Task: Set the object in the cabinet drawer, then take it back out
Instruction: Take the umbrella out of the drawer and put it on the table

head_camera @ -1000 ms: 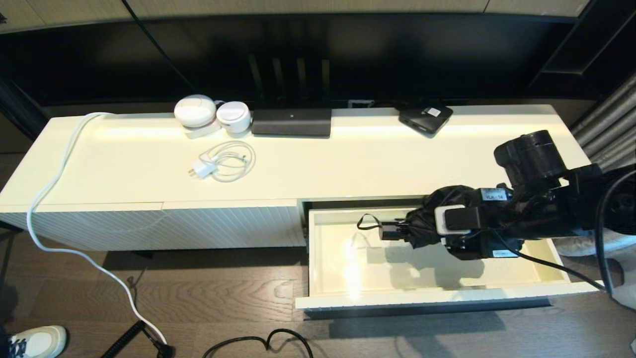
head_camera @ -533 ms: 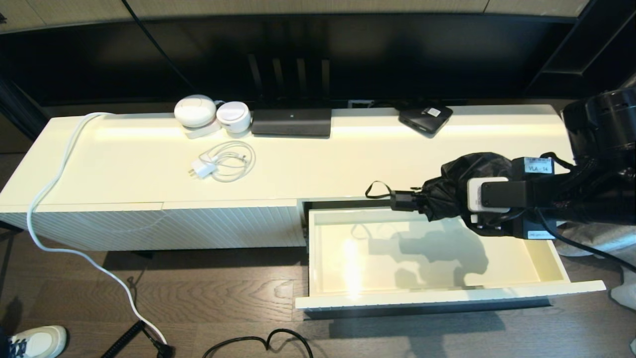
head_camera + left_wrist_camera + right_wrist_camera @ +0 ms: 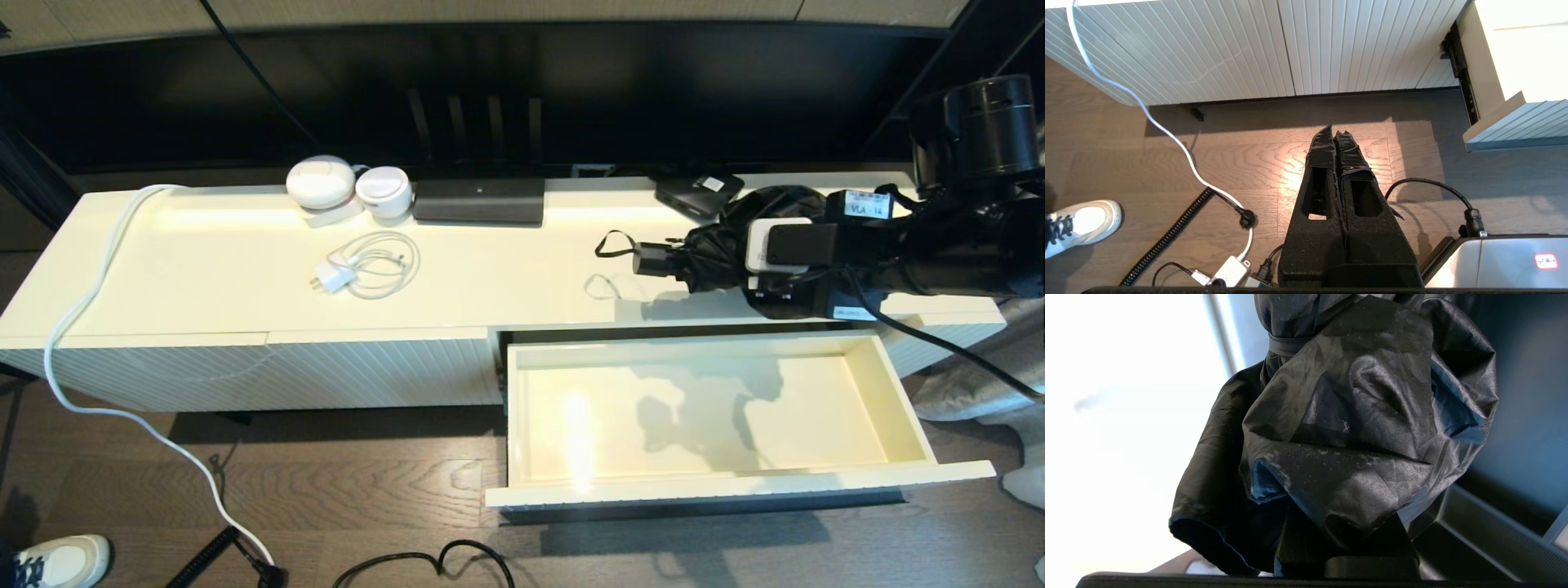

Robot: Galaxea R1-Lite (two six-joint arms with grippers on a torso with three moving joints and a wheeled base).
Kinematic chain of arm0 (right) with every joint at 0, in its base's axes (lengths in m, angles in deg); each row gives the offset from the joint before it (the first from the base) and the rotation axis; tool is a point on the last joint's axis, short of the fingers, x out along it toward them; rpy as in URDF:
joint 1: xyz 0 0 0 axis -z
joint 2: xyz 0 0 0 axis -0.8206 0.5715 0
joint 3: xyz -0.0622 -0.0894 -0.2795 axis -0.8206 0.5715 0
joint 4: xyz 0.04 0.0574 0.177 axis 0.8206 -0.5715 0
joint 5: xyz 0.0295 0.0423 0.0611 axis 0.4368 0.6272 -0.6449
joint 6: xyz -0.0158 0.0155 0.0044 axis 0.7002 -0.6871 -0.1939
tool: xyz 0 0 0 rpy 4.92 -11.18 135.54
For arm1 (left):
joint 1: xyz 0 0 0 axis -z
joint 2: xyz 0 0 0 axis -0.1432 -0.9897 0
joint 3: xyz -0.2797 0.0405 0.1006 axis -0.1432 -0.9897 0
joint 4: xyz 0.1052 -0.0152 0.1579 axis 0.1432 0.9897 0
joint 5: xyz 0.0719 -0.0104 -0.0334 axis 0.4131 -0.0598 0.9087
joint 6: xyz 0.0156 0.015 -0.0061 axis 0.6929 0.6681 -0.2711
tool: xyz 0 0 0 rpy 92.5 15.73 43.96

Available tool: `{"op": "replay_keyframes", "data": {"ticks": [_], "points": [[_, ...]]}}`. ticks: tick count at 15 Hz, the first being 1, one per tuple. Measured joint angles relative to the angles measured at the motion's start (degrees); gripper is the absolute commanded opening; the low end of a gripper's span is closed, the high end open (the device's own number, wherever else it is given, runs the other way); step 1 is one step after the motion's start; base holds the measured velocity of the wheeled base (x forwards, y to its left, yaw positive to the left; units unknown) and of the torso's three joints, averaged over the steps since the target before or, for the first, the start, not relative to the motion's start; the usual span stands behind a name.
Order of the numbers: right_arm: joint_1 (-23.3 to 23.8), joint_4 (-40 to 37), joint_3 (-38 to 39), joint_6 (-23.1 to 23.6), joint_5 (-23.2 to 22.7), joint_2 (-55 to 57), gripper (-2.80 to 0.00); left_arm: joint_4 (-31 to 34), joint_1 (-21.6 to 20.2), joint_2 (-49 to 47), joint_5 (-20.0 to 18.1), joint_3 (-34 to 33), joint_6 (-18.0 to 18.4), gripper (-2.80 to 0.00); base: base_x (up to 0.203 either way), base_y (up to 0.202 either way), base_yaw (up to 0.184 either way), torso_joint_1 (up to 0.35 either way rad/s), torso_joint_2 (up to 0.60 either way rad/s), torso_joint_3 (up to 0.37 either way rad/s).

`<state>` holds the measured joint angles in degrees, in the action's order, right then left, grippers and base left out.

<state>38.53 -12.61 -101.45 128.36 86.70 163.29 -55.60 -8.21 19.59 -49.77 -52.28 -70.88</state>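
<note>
Starting nearest the robot, the left tool [image 3: 1336, 136] hangs parked above the wooden floor [image 3: 1216, 163], its fingers pressed together and empty. A white cable [image 3: 1147, 116], a coiled black cord [image 3: 1167, 237] and a white shoe [image 3: 1079, 220] lie on that floor.

Next comes the cabinet drawer [image 3: 702, 482], pulled fully out at the right end of the cabinet front. Its cream interior holds nothing but shadow. To its left runs the fluted front panel [image 3: 326, 367].

Above the rear edge of the drawer, over the right part of the cabinet top [image 3: 506, 269], the right tool [image 3: 747, 253] is clamped tight on the umbrella [image 3: 710, 253], gripping it through the bunched black canopy. The umbrella lies level in the air, clear of the drawer, with its short handle and wrist loop pointing toward the left end of the top. Whether it touches the surface cannot be told. The right wrist view shows only creased black fabric filling the grip.

Farther back, a coiled white charger cable [image 3: 367, 265] lies left of centre. Along the rear edge stand two white round devices [image 3: 347, 188], a dark flat unit [image 3: 479, 202] and a black box with a white label [image 3: 698, 192], the last just behind the umbrella.
</note>
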Motion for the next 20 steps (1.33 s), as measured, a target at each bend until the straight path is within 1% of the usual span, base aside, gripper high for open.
{"op": "replay_keyframes", "data": {"ticks": [5, 10, 13, 20], "points": [[1.2, 1.7, -6.6, 0.1, 0.2, 8.9, -2.8, 0.0, 0.0, 0.0, 0.0, 0.0, 0.0, -2.8, 0.0, 0.0, 0.0, 0.0, 0.0, 0.0], [1.5, 5.4, -10.2, 0.3, 0.3, 14.4, -2.8, 0.0, 0.0, 0.0, 0.0, 0.0, 0.0, -2.8, 0.0, 0.0, 0.0, 0.0, 0.0, 0.0], [1.5, 5.1, -10.8, 0.0, 0.5, 15.1, -2.8, 0.0, 0.0, 0.0, 0.0, 0.0, 0.0, -2.8, 0.0, 0.0, 0.0, 0.0, 0.0, 0.0], [0.6, 4.9, -9.5, -0.1, 1.2, 12.4, -2.8, 0.0, 0.0, 0.0, 0.0, 0.0, 0.0, -2.8, 0.0, 0.0, 0.0, 0.0, 0.0, 0.0]]}}
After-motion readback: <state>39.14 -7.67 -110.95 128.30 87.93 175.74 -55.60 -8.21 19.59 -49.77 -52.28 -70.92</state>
